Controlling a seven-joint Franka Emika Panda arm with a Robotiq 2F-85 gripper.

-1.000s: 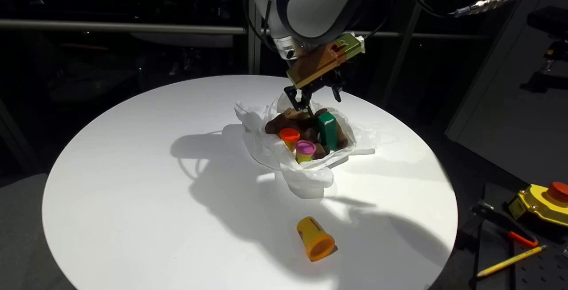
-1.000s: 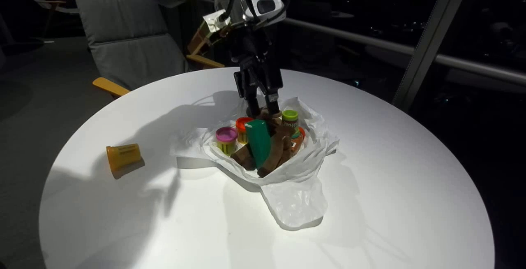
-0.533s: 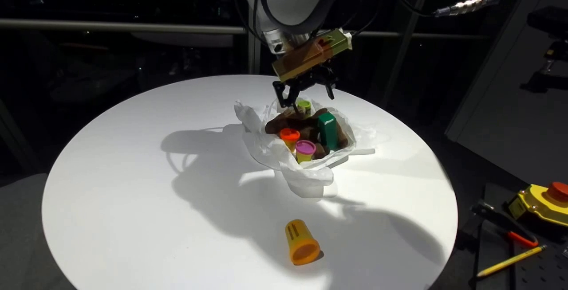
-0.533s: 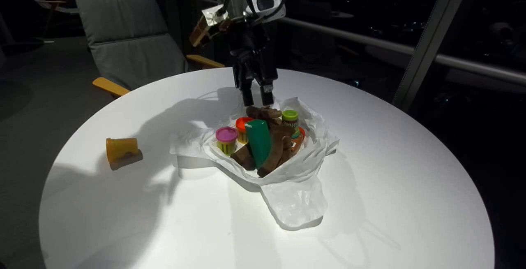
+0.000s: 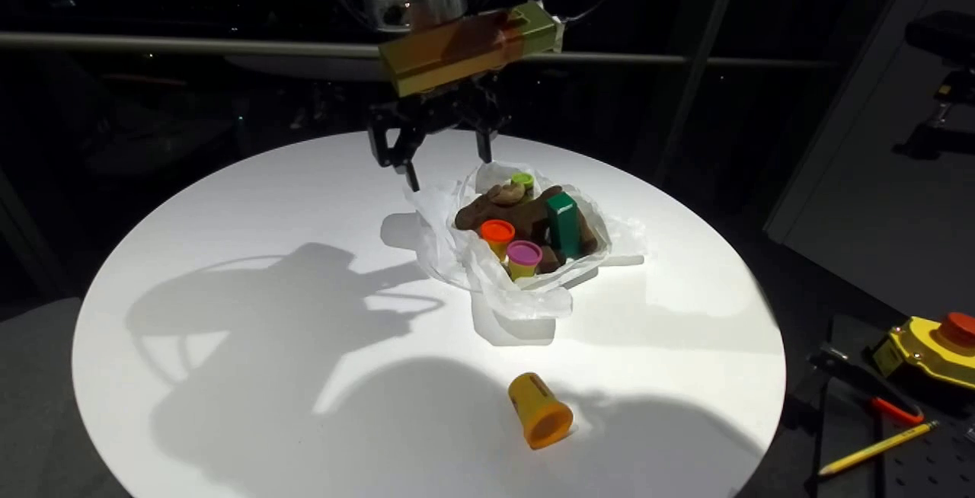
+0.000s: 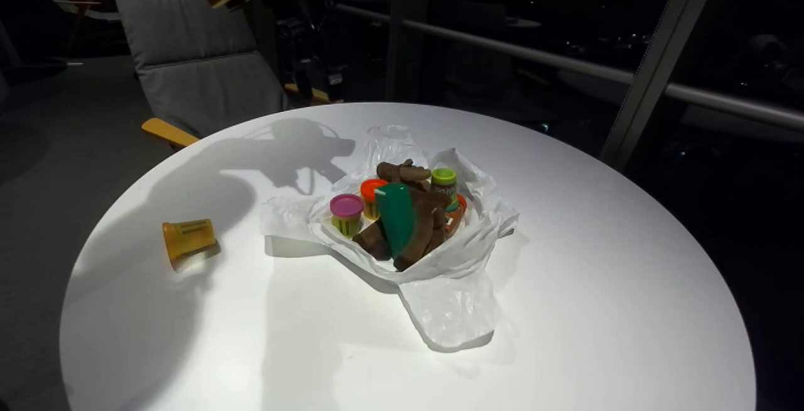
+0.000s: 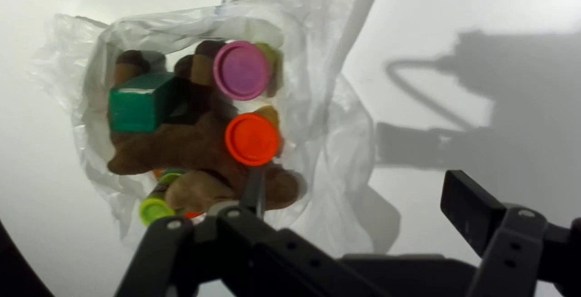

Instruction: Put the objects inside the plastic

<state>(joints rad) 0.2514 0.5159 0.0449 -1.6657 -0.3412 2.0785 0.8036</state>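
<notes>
Plastic bag (image 6: pixel 461 260) sits mouth-up on the round white table (image 6: pixel 597 285), below the gripper (image 5: pixel 449 169) and off to one side. Gripper hangs in the air apart from it, fingers (image 7: pixel 472 210) spread wide; bag film and table show between them in the wrist view. Brown plush (image 7: pixel 195 145) inside the bag, below the fingers, one fingertip overlapping it in that view. Green block (image 6: pixel 394 219) in the bag, tilted against the plush, on the side farther from the gripper. Yellow-orange cup (image 5: pixel 539 410) lies on its side outside the bag, well apart from the gripper. Also in the bag: red-orange-lidded tub (image 7: pixel 252 139) just past a fingertip in the wrist view, magenta-lidded tub (image 7: pixel 243 71) farther out, lime-lidded tub (image 6: pixel 443 188) by the plush.
</notes>
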